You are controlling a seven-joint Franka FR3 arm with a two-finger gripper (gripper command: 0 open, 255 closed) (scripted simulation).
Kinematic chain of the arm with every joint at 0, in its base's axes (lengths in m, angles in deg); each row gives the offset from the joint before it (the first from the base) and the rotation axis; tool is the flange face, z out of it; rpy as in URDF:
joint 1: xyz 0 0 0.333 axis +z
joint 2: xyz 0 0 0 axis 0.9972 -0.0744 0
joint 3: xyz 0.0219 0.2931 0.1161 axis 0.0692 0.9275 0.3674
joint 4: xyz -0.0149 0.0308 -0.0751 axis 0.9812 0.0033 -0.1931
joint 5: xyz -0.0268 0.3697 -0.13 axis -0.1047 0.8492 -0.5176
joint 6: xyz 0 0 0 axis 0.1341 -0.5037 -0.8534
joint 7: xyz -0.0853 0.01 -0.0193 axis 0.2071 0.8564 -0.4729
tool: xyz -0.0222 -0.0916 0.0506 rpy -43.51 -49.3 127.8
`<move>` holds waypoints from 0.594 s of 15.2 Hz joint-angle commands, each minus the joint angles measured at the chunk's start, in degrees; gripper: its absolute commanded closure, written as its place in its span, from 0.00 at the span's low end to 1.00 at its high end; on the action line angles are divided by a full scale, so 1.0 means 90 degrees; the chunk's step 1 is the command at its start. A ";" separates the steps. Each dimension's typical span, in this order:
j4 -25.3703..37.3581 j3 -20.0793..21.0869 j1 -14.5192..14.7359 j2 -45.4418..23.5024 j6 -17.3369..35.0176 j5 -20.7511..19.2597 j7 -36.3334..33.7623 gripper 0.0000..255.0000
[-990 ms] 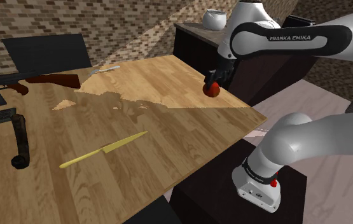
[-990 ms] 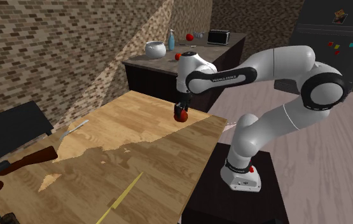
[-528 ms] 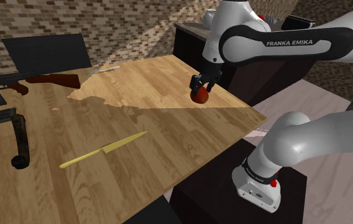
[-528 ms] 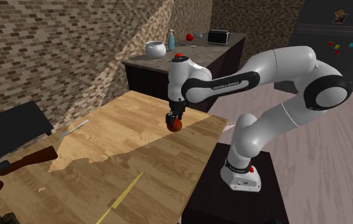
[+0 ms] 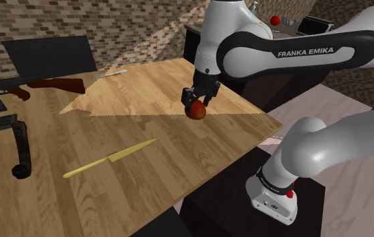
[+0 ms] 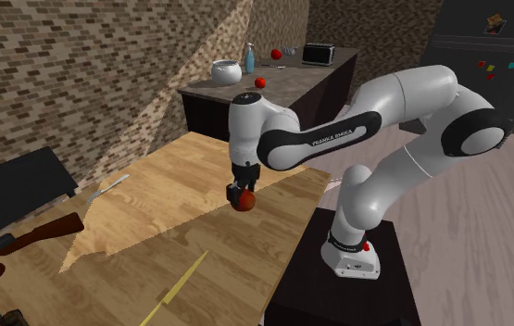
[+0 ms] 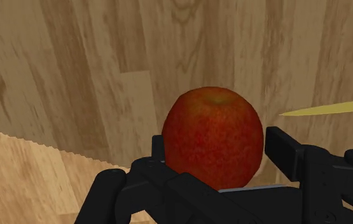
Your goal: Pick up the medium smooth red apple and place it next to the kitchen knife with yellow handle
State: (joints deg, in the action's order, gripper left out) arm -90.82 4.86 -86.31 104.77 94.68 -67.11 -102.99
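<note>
A smooth red apple (image 5: 196, 111) (image 6: 244, 200) (image 7: 212, 137) hangs above the wooden table (image 5: 151, 168), clasped by my black gripper (image 5: 197, 102) (image 6: 243, 193) (image 7: 222, 162), which is shut on it. The yellow-handled knife (image 5: 110, 159) (image 6: 181, 286) lies flat on the table well toward the shoulder view's lower left of the apple. Its yellow tip (image 7: 331, 108) shows beside the apple in the wrist view. The apple is lifted off the surface, over the table's right part in the shoulder view.
A rifle with a wooden stock (image 5: 37, 85) and a fork (image 5: 109, 73) lie at the table's far side. A dark curved object (image 5: 21, 149) sits at the left edge. A dark counter (image 6: 273, 79) behind holds a white bowl (image 6: 226, 71), bottle and toaster.
The gripper has carried the apple from near the table's far right corner leftward and toward the table's middle, closer to the knife.
</note>
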 commanded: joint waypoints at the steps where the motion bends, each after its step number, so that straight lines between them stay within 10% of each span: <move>1: 0.0261 0.0313 0.0091 -0.0254 0.0000 0.0100 -0.0367 1.00; 9: 0.1387 0.1446 0.0216 -0.1424 0.0064 0.0110 -0.1717 1.00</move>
State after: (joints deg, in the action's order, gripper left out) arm -79.34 16.29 -84.68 93.13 95.06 -66.18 -116.41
